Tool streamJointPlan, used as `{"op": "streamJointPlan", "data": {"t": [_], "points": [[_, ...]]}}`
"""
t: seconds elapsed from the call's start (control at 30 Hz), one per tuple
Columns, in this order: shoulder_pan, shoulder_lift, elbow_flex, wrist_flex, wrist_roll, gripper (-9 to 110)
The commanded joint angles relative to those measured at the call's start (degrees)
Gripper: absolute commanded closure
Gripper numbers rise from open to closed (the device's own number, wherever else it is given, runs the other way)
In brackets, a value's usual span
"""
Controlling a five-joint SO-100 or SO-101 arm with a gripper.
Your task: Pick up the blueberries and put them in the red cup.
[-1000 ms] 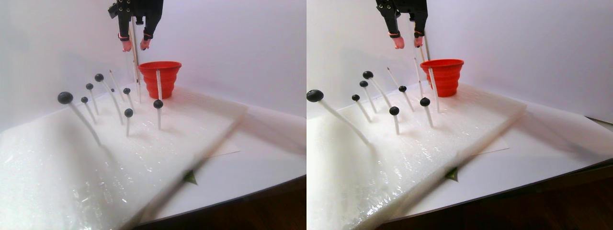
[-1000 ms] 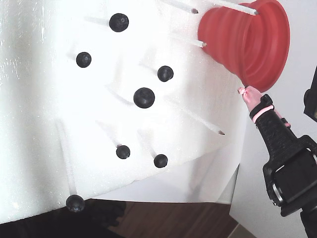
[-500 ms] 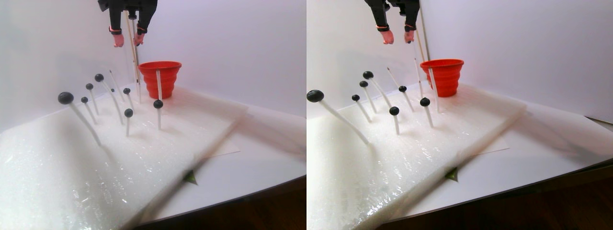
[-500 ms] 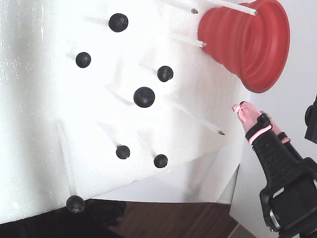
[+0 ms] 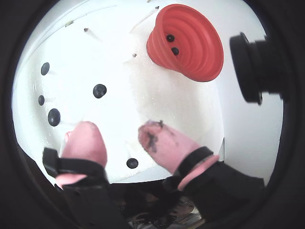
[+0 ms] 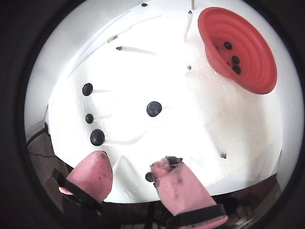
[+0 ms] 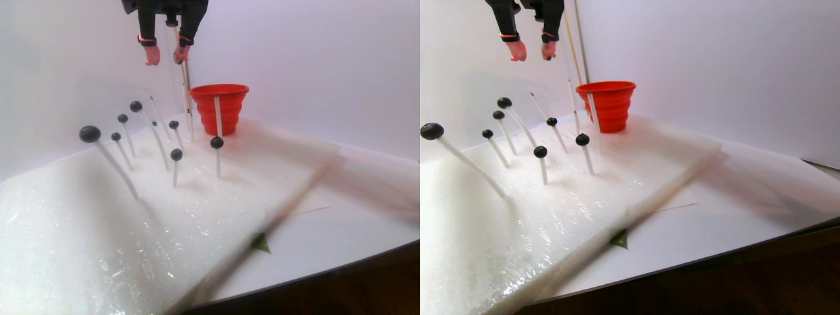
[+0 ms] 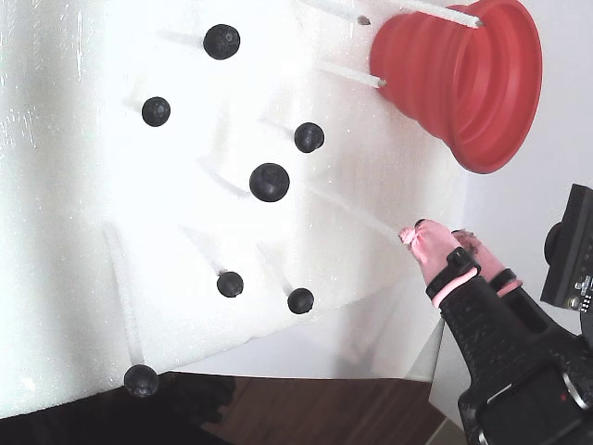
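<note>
Above white foam point(image 8: 111, 241), open end effector point(image 6: 128, 174)

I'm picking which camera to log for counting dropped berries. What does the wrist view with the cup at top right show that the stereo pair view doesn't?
Only that wrist view looks into the red cup, showing three blueberries inside, and shows dark stains on a pink fingertip. Only the stereo pair view shows the white sticks holding berries above the foam and the dark table edge. Both show the open, empty gripper, the cup and the foam sheet.
</note>
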State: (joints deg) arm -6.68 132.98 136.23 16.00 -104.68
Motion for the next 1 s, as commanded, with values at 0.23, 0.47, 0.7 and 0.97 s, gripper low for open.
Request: {"op": "streamJointPlan", "data": {"t": [0.23, 0.47, 0.7, 0.97], "points": [[2.5, -1.2, 0.5, -5.3, -0.9, 85], [4.0, -7.2, 0.3, -9.4, -0.8, 85], [3.3, -11.5, -0.1, -13.3, -0.3, 84], [2.6, -16.1, -1.2, -17.6, -0.2, 84]]}}
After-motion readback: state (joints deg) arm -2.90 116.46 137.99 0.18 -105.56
